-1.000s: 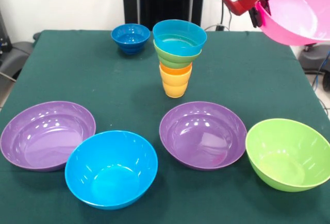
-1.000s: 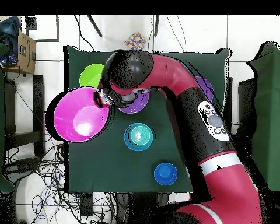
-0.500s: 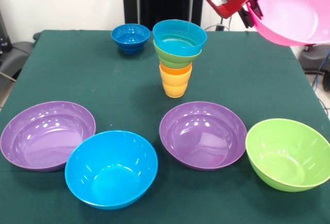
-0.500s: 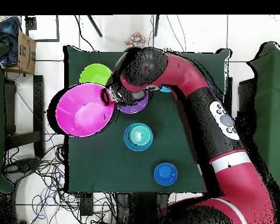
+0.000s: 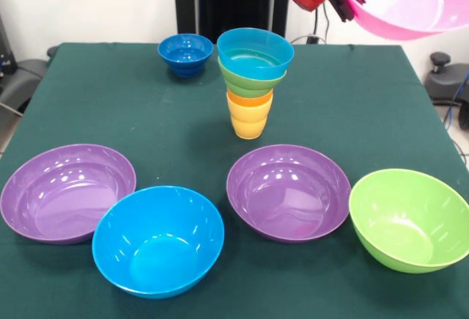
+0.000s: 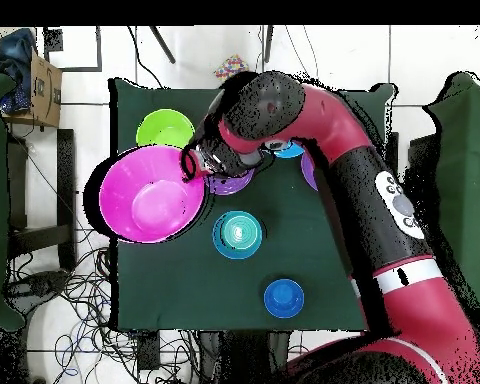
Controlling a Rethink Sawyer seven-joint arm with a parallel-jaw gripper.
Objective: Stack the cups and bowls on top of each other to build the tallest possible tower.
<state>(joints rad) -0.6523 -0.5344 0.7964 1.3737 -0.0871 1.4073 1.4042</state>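
pink bowl (image 5: 399,0) rim clamped in fingers (image 5: 343,2)

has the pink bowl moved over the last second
Yes. In the front view the pink bowl has risen and shifted left, toward the tower. In the overhead view its rim now reaches closer to the light blue bowl topping the tower.

No readable text, labels or numbers appear anywhere. The bowls, cups and table carry no markings.
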